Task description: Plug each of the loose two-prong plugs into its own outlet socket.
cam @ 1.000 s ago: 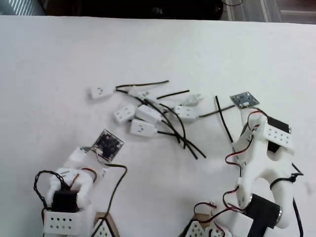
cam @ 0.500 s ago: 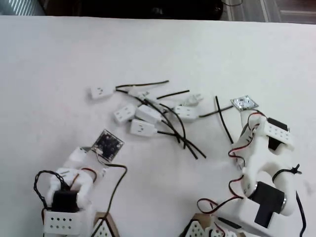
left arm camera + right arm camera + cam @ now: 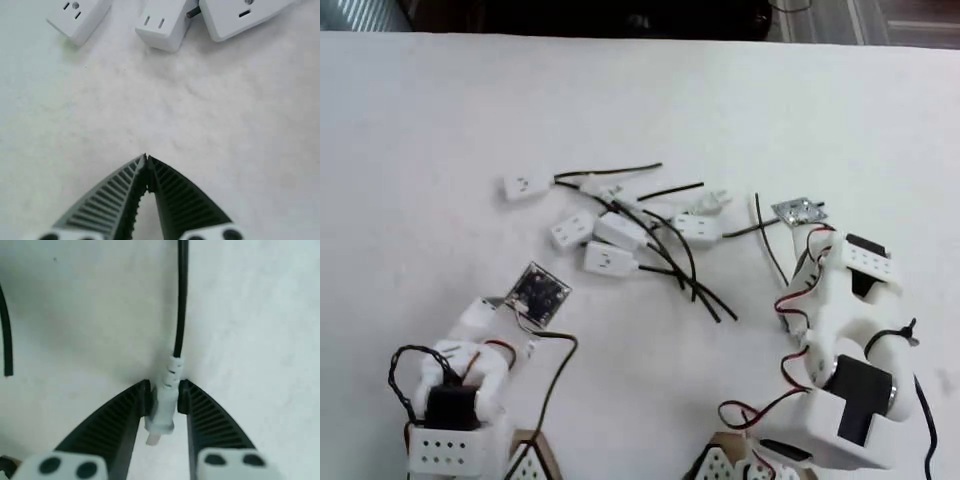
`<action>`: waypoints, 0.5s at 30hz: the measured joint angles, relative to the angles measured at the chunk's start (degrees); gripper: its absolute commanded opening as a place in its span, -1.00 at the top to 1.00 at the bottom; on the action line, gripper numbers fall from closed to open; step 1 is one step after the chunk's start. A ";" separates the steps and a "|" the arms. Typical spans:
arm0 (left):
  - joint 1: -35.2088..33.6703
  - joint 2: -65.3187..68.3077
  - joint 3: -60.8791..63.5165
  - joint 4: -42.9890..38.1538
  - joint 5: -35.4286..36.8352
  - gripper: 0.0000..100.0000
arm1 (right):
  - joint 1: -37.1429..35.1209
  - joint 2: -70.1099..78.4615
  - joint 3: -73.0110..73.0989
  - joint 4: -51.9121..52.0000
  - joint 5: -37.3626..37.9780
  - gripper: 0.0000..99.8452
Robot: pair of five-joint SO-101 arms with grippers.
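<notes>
Held plug (image 3: 162, 407): white body, clamped in your right end effector (image 3: 163, 386), one ribbed finger on each side. Its black cord (image 3: 181, 300) runs straight out past the fingertips across the worktop (image 3: 260, 300). Can't tell if the plug touches the surface. A second cord (image 3: 5, 330) lies well apart from it.

Outlet sockets (image 3: 608, 260): several white blocks bunched around the middle of the worktop, with black cords (image 3: 680, 265) tangled over and beside them. One lone socket (image 3: 525, 186) sits apart from the bunch, on the side toward the left edge. A loose plug (image 3: 712, 203) lies on the far side of the bunch, next to the rightmost socket (image 3: 698, 230).

Your left end effector (image 3: 146, 161): fully closed, tips touching each other, over bare worktop. Three sockets (image 3: 162, 25) lie beyond its tips, slots facing the wrist camera, well apart from it.

Arms from above: left arm (image 3: 460, 385) sits folded at the near-left corner, short of the bunch. Right arm (image 3: 840, 310) stands toward the near-right corner. Its wrist is farther right than the crossed cords (image 3: 765, 235), clear of them.
</notes>
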 measured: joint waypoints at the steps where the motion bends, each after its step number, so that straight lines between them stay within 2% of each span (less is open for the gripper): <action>1: 0.00 0.00 0.00 0.00 0.00 0.95 | 0.00 0.00 0.00 0.00 0.00 0.84; 5: 0.00 0.00 0.00 0.70 0.00 0.95 | 0.26 0.09 -0.09 0.00 0.00 0.97; 12: 0.00 0.00 0.00 0.88 0.00 0.95 | 0.44 0.09 0.00 0.00 -0.18 0.96; 15: 0.00 0.00 0.00 0.88 0.00 0.95 | 0.44 0.09 0.00 0.00 -0.18 0.84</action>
